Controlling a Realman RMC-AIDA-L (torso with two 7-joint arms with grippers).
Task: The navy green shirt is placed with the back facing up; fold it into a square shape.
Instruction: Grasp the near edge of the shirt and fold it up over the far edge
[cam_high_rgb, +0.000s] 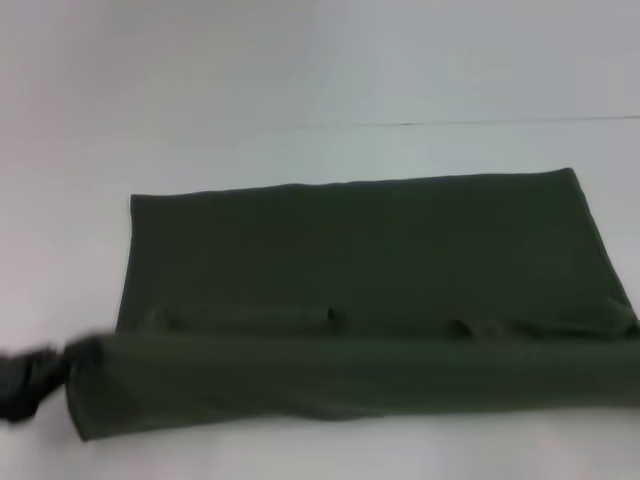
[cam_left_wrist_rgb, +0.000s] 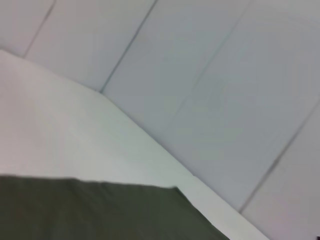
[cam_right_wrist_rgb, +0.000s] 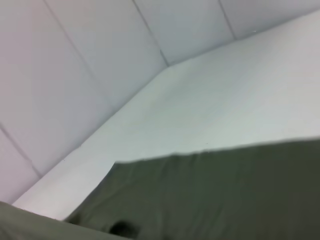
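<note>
The navy green shirt (cam_high_rgb: 360, 290) lies on the white table as a wide folded rectangle, with its near long edge held up off the table by both grippers in a thick band (cam_high_rgb: 340, 375). My left gripper (cam_high_rgb: 35, 375) shows as a blurred black shape at the band's left end, touching the cloth. The right gripper is out of the head view. In the left wrist view the shirt (cam_left_wrist_rgb: 100, 212) fills the lower part. In the right wrist view the shirt (cam_right_wrist_rgb: 225, 195) covers the lower half.
The white table (cam_high_rgb: 320, 80) stretches beyond the shirt on the far side and to the left. A pale panelled wall (cam_left_wrist_rgb: 210, 75) rises behind the table's edge in both wrist views.
</note>
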